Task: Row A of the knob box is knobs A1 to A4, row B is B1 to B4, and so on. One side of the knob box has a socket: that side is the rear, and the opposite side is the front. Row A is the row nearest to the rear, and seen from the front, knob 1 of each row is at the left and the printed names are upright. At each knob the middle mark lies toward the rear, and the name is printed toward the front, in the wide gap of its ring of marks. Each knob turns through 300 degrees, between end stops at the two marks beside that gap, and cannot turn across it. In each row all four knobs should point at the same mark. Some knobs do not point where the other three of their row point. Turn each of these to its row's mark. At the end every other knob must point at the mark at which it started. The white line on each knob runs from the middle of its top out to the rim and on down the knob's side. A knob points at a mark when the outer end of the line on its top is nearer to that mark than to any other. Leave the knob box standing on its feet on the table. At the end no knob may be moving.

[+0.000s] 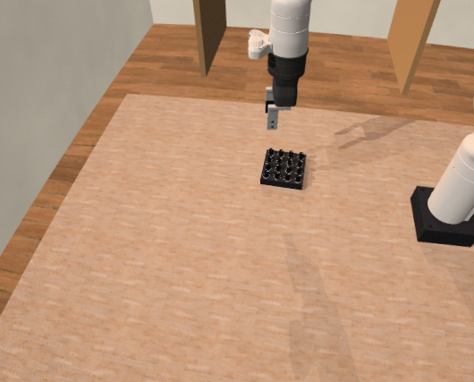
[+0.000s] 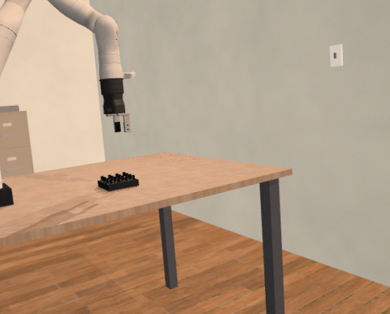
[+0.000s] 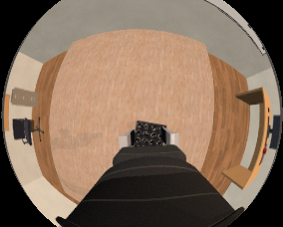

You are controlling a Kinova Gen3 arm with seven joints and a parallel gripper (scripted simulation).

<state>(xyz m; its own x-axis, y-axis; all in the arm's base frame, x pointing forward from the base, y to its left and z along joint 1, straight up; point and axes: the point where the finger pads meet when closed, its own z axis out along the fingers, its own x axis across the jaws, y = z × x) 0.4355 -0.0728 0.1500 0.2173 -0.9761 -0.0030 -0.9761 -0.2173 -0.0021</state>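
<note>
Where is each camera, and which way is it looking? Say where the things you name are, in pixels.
Top: high over the table [image 1: 161,242] [image 2: 206,177] [image 3: 135,75], looking steeply down at the knob box [image 1: 283,182] [image 2: 118,184] [image 3: 150,124]; shows the arm's base [image 1: 444,238] [image 2: 0,201], parts of the arm and the gripper [image 1: 272,114] [image 2: 122,130] [image 3: 147,134].
Exterior: beyond a table edge, looking across it slightly downward; shows arm, base and gripper.
Wrist: on the arm near the gripper, looking down past its dark body and two fingers.
Top and exterior share the base; all three share the knob box.
</note>
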